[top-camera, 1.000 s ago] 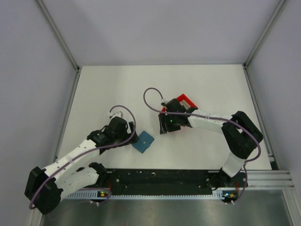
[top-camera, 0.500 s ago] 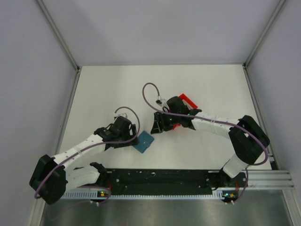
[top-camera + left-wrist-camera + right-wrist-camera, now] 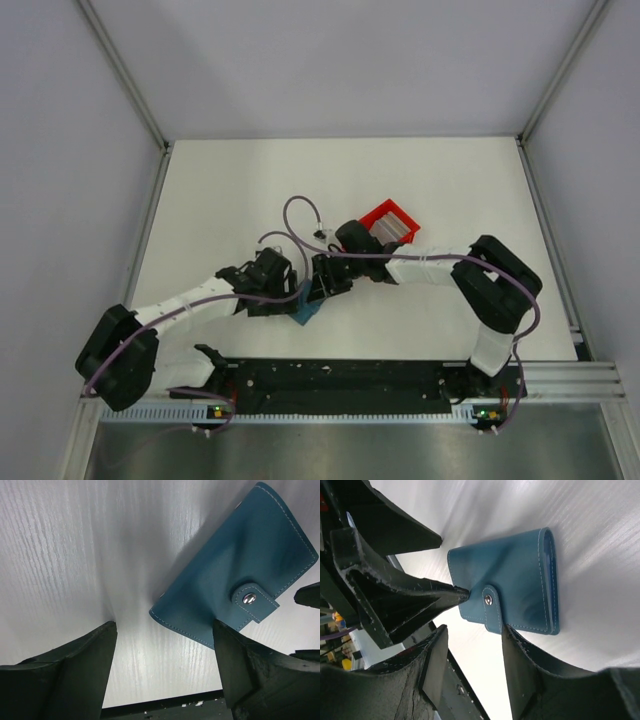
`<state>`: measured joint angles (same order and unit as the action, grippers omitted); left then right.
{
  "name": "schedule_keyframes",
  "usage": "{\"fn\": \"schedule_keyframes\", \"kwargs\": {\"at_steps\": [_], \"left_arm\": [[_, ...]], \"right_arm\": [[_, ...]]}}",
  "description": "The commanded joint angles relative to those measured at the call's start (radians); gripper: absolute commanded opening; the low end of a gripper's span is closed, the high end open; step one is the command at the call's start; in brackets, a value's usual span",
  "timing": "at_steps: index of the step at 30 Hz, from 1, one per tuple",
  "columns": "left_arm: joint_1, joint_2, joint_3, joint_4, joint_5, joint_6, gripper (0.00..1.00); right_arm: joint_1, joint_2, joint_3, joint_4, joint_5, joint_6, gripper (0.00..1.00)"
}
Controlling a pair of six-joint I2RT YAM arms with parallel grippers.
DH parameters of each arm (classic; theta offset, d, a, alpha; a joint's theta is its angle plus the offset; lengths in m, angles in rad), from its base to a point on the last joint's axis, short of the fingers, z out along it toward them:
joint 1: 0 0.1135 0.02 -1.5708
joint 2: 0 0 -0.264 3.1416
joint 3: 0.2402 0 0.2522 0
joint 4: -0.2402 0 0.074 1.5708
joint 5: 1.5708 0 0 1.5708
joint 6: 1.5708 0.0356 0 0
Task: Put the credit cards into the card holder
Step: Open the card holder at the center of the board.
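The card holder [image 3: 235,570] is a teal wallet lying flat and closed on the white table, its tab snapped shut. In the top view it [image 3: 309,314] is mostly covered by both grippers. My left gripper [image 3: 165,630] is open, low over the table, with the wallet's near corner between its fingers. My right gripper [image 3: 475,630] is open, its fingers just at the wallet's [image 3: 512,577] tab edge. One left finger [image 3: 410,595] touches the wallet's edge. Grey-silver credit cards [image 3: 398,230] lie in the red tray.
The red open-topped tray [image 3: 380,213] stands behind the right wrist, right of centre. A black rail [image 3: 340,378] runs along the table's near edge by the arm bases. Metal frame posts border the white table.
Both grippers have closed in on the wallet from either side. The right gripper has moved left and nearer, away from the red tray, which now shows its cards.
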<state>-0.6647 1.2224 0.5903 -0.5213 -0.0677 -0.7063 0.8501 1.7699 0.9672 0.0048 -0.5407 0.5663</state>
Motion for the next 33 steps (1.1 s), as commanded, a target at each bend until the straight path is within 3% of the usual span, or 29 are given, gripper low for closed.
{"fn": "schedule_keyframes", "kwargs": {"at_steps": [1, 8, 14, 19, 28, 33], "left_arm": [[-0.013, 0.022, 0.019, 0.033, 0.005, 0.004, 0.8], [-0.015, 0.014, -0.03, 0.096, 0.023, -0.015, 0.72], [-0.016, -0.003, -0.09, 0.228, 0.098, -0.035, 0.53], [-0.016, -0.012, -0.118, 0.277, 0.12, -0.051, 0.47], [-0.016, -0.02, -0.132, 0.274, 0.1, -0.056, 0.26], [-0.016, -0.02, -0.13, 0.28, 0.1, -0.05, 0.22]], "right_arm": [[0.004, 0.046, 0.018, 0.069, -0.027, 0.009, 0.47], [0.015, 0.069, -0.05, 0.125, -0.038, 0.038, 0.45], [0.023, 0.08, -0.113, 0.256, -0.083, 0.119, 0.41], [0.027, 0.074, -0.114, 0.297, -0.067, 0.153, 0.4], [0.027, -0.094, -0.136, 0.209, 0.065, 0.17, 0.38], [0.027, -0.147, -0.145, 0.207, 0.136, 0.196, 0.38]]}}
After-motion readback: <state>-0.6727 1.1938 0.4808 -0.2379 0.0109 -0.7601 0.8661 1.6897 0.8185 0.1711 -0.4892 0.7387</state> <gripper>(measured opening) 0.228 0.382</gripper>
